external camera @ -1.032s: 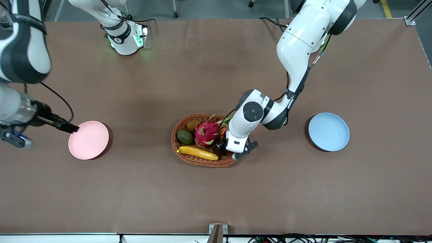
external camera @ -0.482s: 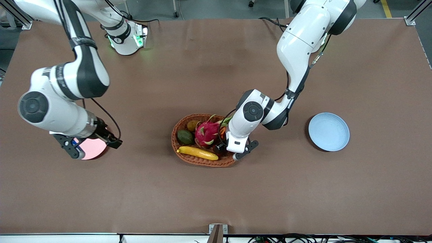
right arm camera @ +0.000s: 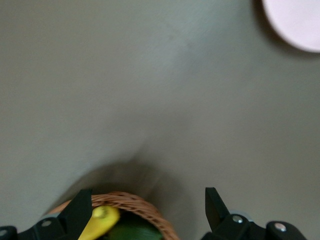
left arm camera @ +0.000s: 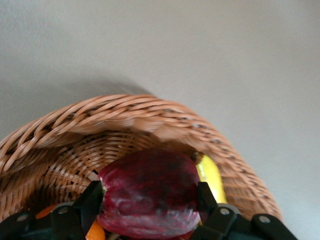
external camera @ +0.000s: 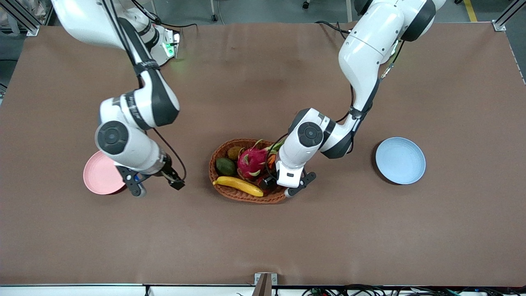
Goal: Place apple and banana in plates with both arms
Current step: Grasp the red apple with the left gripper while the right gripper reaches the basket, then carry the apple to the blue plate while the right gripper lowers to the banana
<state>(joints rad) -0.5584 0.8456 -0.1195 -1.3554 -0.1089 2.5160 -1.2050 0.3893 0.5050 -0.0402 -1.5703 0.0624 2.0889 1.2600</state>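
The dark red apple (left arm camera: pixel 150 197) sits in the wicker basket (external camera: pixel 246 196), and my left gripper (left arm camera: pixel 150 200) is shut on it, a finger pressed on each side. In the front view the left hand (external camera: pixel 287 164) hides the apple. The yellow banana (external camera: pixel 238 186) lies in the basket along its edge nearest the front camera, beside the apple (left arm camera: pixel 210 172). My right gripper (external camera: pixel 157 187) is open and empty over bare table between the pink plate (external camera: pixel 96 174) and the basket. The blue plate (external camera: pixel 400 160) lies empty toward the left arm's end.
The basket also holds a magenta dragon fruit (external camera: pixel 251 161), a green avocado (external camera: pixel 225 166), a brownish fruit (external camera: pixel 234 153) and an orange fruit (left arm camera: pixel 92 232). The right wrist view shows the basket rim (right arm camera: pixel 135 202) and the banana's tip (right arm camera: pixel 100 220) just ahead of its fingers.
The right arm has swung from over the pink plate toward the basket, uncovering most of the plate. The left gripper stays in the basket; the banana has shifted slightly.
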